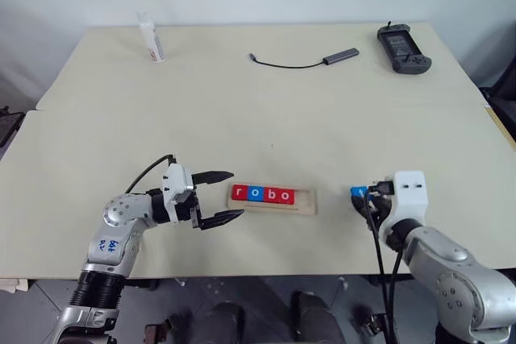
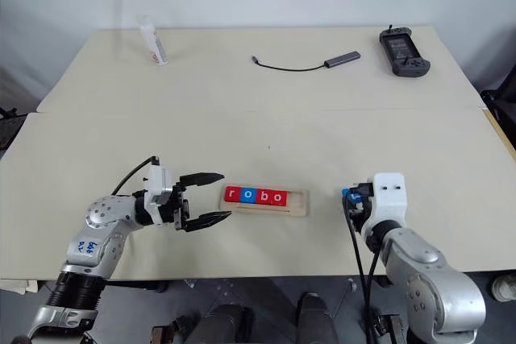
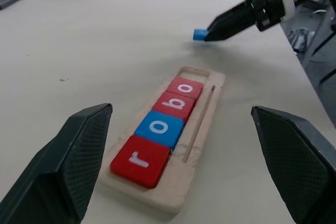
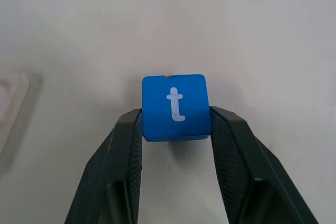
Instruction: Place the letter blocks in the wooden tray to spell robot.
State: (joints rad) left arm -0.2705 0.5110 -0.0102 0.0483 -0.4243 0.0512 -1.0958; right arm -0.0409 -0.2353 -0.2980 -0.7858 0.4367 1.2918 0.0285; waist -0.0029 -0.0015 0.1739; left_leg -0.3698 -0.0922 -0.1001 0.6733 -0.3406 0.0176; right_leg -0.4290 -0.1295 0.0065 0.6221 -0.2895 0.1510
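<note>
Right wrist view: right hand [image 4: 176,124] pinching blue t tile [image 4: 175,106] by its edges, well above surface [image 1: 339,118]. Left hand [image 1: 219,196] spread beside tray [image 1: 306,203] holding r-o-b-o. Risk: shallow grip, tile twisting, landing crooked in last slot.

The 2 head views look forward and down from above the near edge of the surface [image 1: 266,110], taking in nearly all of it with a slight sideways offset between them. The left wrist view sits low and close, facing along the wooden tray [image 3: 202,129] toward the right tool [image 3: 207,34]. The right wrist view looks closely down at the blue t block [image 4: 175,107], which all 4 views share.
</note>
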